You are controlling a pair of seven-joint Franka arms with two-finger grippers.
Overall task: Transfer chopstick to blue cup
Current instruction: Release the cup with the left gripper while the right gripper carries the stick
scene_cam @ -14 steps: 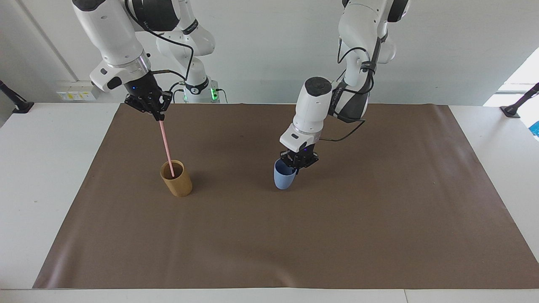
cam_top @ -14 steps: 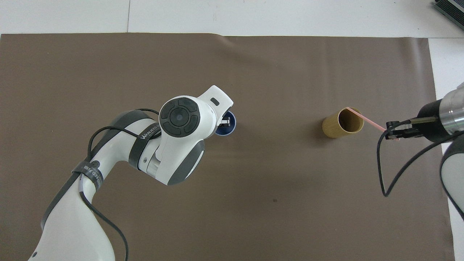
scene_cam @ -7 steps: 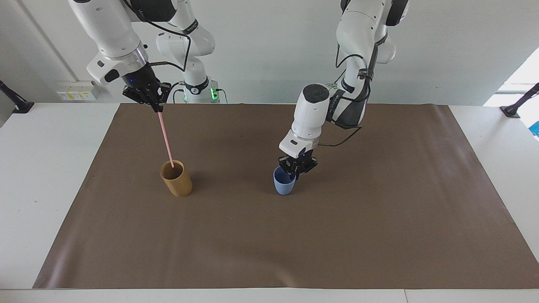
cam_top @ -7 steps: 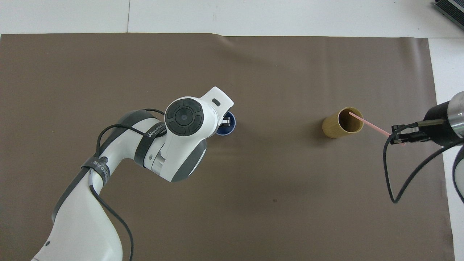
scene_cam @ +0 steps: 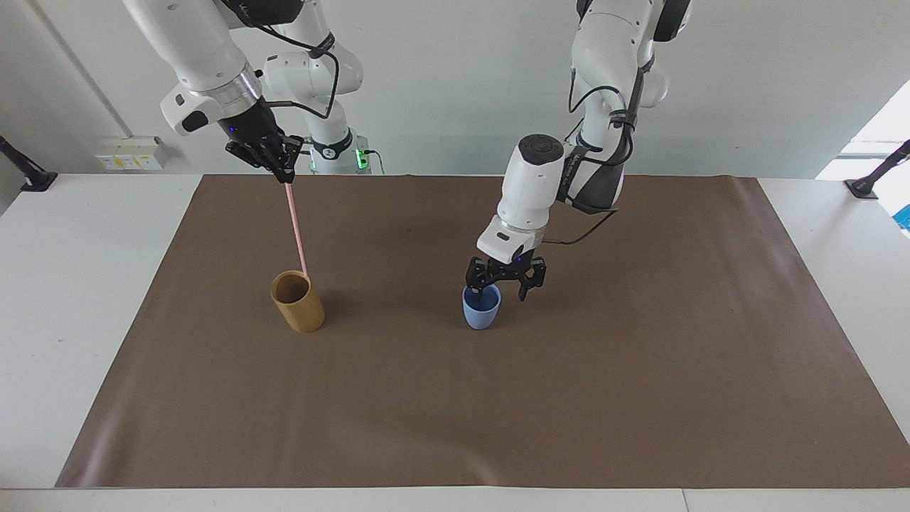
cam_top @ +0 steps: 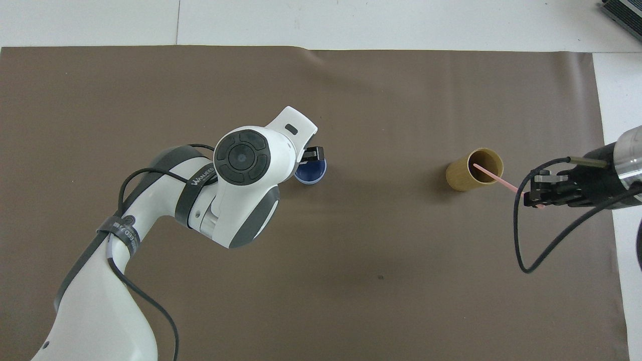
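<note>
The pale-pink chopstick (scene_cam: pixel 296 229) hangs almost upright, its top end pinched in my right gripper (scene_cam: pixel 284 173), which is shut on it high over the tan cup. Its lower tip sits at about the level of that cup's mouth; seen from overhead, the chopstick (cam_top: pixel 494 176) still points into the opening. The blue cup (scene_cam: pixel 481 311) stands upright on the brown mat (scene_cam: pixel 640 370) near the middle of the table. My left gripper (scene_cam: pixel 501 288) hovers open just over the blue cup's rim, one finger over the mouth and the other outside it. In the overhead view my left wrist covers part of the blue cup (cam_top: pixel 312 174).
A tan-brown cylindrical cup (scene_cam: pixel 297 302) stands on the mat toward the right arm's end, about level with the blue cup. The white tabletop (scene_cam: pixel 64 284) borders the mat on three sides.
My left gripper has opened and let go of the blue cup's rim. My right gripper has risen, drawing the chopstick up out of the tan cup.
</note>
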